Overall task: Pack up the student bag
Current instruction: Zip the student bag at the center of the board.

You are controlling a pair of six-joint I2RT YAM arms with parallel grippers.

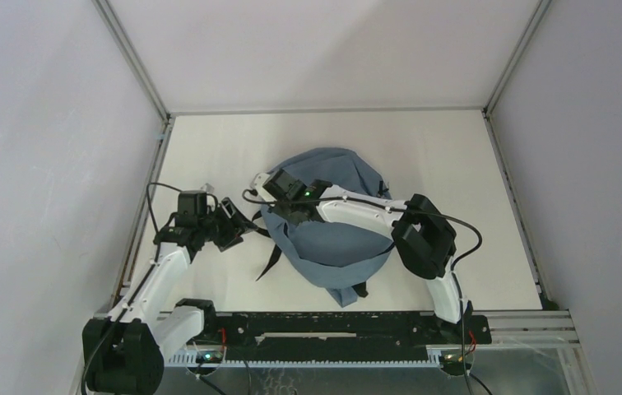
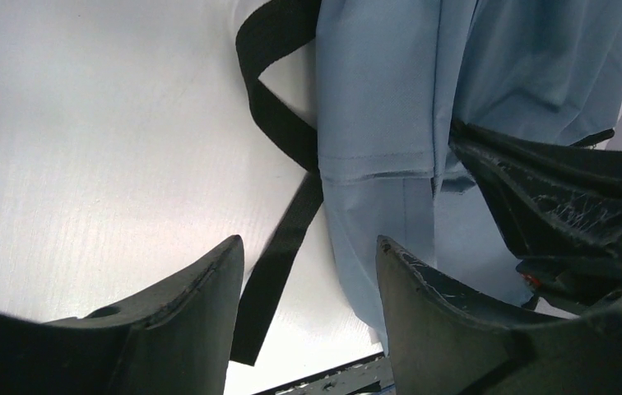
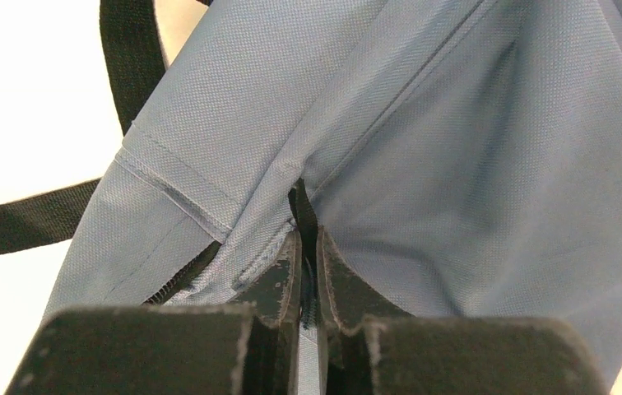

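While right gripper (image 3: pixel 308 243) pinches a thin dark tab (image 3: pixel 302 206) at a seam of the student bag (image 1: pixel 336 247), left gripper (image 2: pixel 308 247) fingers wide, empty: tab best drawn steadily, fabric taut.

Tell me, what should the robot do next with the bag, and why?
Probably a gentle pull with the right gripper. It is pinched shut on a thin dark tab at a seam of the student bag, so a small tug might start opening it for packing. The left gripper hangs open beside the black strap, holding nothing.
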